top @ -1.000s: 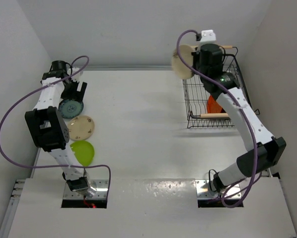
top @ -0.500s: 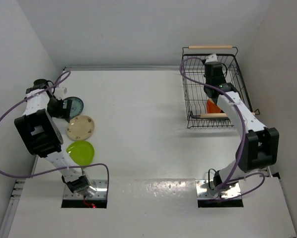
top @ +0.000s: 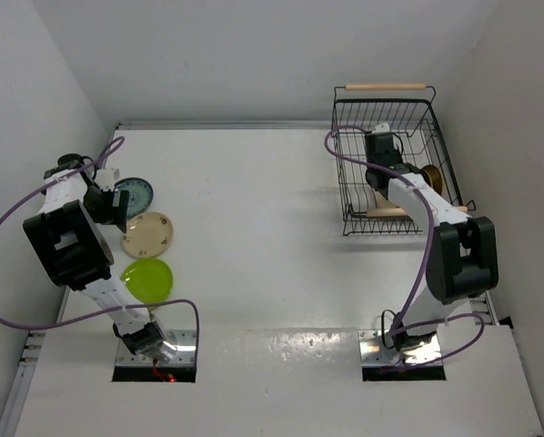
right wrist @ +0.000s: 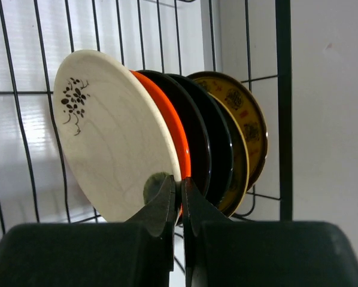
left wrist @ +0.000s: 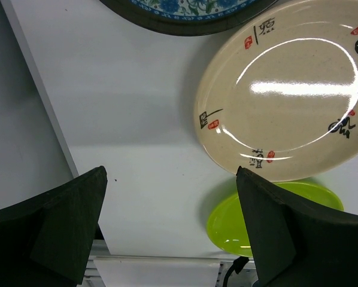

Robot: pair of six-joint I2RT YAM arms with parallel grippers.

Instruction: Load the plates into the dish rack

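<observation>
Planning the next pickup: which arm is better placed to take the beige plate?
Left. The left gripper, open, hovers beside the beige plate; the right gripper is inside the dish rack, shut on the cream plate.

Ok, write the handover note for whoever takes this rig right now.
Left gripper: open, empty, beside the beige plate.
Right gripper: shut on the cream plate, upright in the rack.
Done: orange plate, two black plates, two brown plates racked behind it.
Left: release the cream plate; load the teal plate, beige plate and green plate from the table.
</observation>
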